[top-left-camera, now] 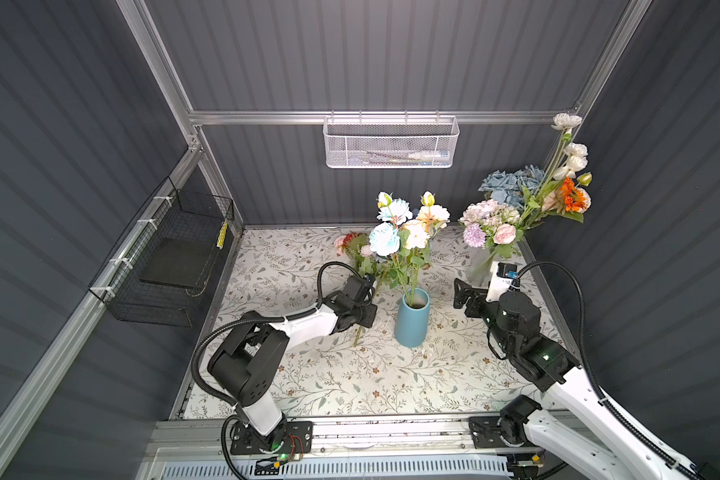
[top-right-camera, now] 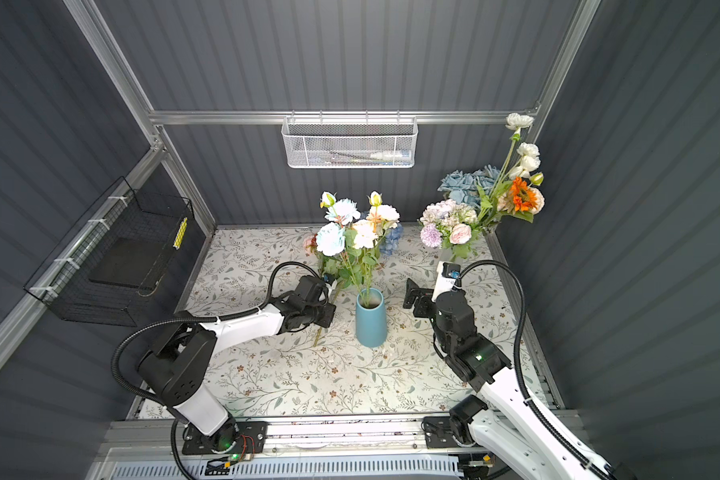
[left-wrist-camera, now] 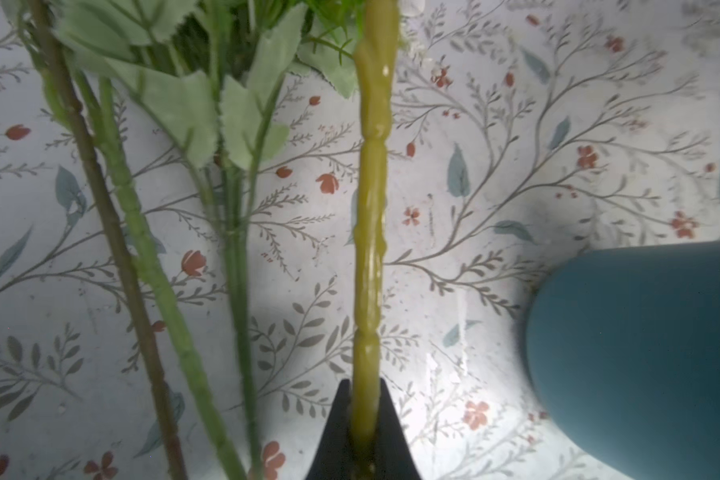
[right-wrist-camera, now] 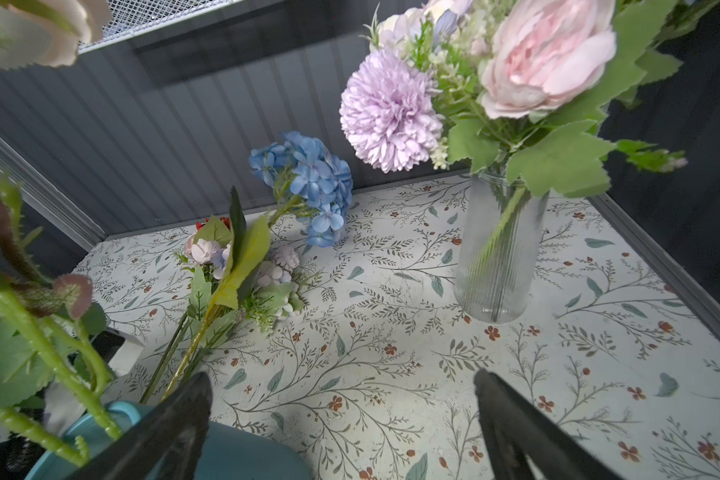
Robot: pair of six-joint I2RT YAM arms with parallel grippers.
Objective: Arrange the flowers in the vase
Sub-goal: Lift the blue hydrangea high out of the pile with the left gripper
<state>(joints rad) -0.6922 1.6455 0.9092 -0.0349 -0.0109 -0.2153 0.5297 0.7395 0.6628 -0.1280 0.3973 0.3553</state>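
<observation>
The blue vase (top-left-camera: pixel 411 320) (top-right-camera: pixel 371 318) stands mid-table and holds flowers with blue-white and cream blossoms (top-left-camera: pixel 404 226). Just to its left, my left gripper (top-left-camera: pixel 364 309) (left-wrist-camera: pixel 364 386) is shut on a yellow-green flower stem (left-wrist-camera: pixel 368 249) low over the table; the stem's end (top-left-camera: pixel 356 343) sticks out on the near side of the gripper. More green stems (left-wrist-camera: pixel 150 270) lie beside it. A blue hydrangea (right-wrist-camera: pixel 304 183) and a pink-lilac spray (right-wrist-camera: pixel 242 257) lie on the table behind. My right gripper (top-left-camera: pixel 464 295) (right-wrist-camera: pixel 341 376) hangs open and empty to the right of the vase (right-wrist-camera: pixel 246 453).
A ribbed clear glass vase (right-wrist-camera: pixel 497 257) with pink and lilac blooms stands at the back right. Behind it, orange, white and blue flowers (top-left-camera: pixel 558 187) fill the corner. A white mesh basket (top-left-camera: pixel 389 143) hangs on the rear rail, a black wire basket (top-left-camera: pixel 171 266) on the left wall.
</observation>
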